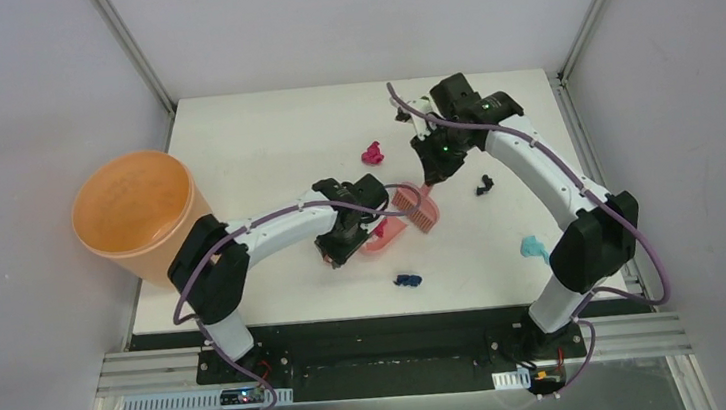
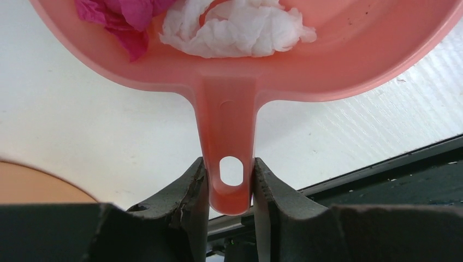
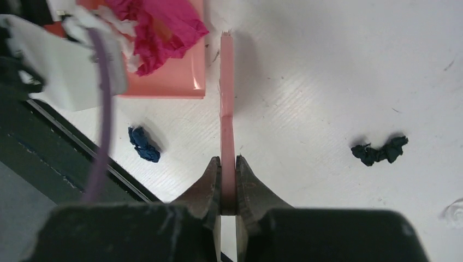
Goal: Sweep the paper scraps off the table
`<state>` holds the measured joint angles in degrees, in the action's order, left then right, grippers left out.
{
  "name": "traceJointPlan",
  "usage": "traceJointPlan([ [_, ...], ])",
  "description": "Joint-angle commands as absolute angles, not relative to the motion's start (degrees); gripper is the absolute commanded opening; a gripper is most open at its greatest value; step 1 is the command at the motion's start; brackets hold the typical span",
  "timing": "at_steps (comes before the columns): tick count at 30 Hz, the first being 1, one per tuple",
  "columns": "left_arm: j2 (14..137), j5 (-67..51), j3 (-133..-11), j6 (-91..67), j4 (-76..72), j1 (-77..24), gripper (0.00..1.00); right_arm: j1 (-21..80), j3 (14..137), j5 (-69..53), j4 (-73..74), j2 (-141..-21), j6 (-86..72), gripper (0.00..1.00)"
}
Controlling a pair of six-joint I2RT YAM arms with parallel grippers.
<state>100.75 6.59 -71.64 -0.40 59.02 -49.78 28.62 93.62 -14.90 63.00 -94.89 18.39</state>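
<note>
Now you have left gripper (image 2: 229,170) closed on dustpan (image 2: 338,60) handle, right gripper (image 3: 228,164) closed on brush (image 3: 226,93); pink scrap (image 2: 123,19) & white scrap (image 2: 240,27) lie in dustpan, blue scrap (image 3: 144,144) on table (image 3: 327,65), near side.

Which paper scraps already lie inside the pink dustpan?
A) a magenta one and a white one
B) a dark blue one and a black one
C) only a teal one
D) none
A: the left wrist view shows a magenta wad and a white wad lying in the dustpan.
</note>
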Motion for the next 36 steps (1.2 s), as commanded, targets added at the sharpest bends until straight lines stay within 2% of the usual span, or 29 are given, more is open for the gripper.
traceJointPlan([
  [1,92.95,9.96,-70.65,-0.53,52.93,-49.37,0.00,24.58,93.22,-16.57,61.90,-91.21,15.22,0.00],
  [7,90.58,12.57,-70.98,-0.57,51.09,-49.31,0.00,21.05,91.49,-18.71,60.63,-88.28,13.68,0.00],
  [15,84.91,16.31,-75.35,-4.99,57.95,-49.31,0.00,18.15,83.10,-22.57,56.04,-84.62,10.75,0.00],
  [26,71.58,26.64,-85.21,-15.06,75.58,-49.28,0.00,17.40,78.79,-27.87,53.69,-83.67,9.43,0.00],
  [36,69.03,40.41,-97.18,-26.03,98.33,-49.30,0.00,17.18,75.98,-36.91,50.63,-84.89,9.23,0.00],
])
